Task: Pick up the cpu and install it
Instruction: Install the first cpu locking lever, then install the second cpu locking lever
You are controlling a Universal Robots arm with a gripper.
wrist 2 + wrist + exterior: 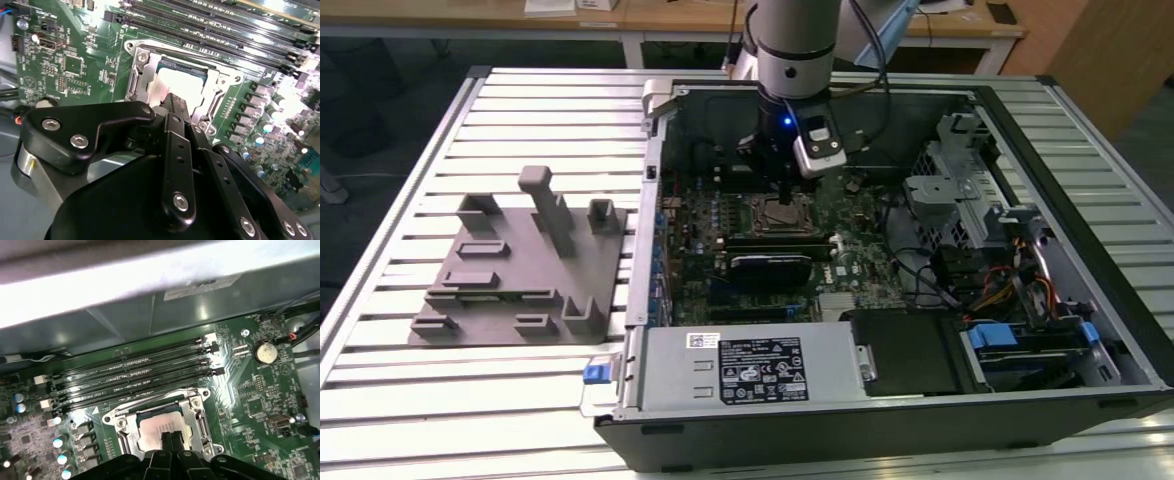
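Observation:
The cpu [176,79], a silvery-white square chip, lies flat inside the metal socket frame [137,76] on the green motherboard. In the first wrist view the cpu [152,426] shows the same way, ringed by the socket frame [119,423]. My gripper [173,101] hangs directly over the chip, its two black fingers pressed together with no gap, their tips at or just above the chip's top. Whether the tips touch it I cannot tell. In the exterior view the gripper [783,196] reaches down into the open computer case above the cpu [782,214].
A grey fixture plate [520,270] with upright blocks lies on the slatted table at the exterior view's left. Memory slots [135,372] run beside the socket. A power supply [747,365] and drive bays with cables [1001,270] crowd the case.

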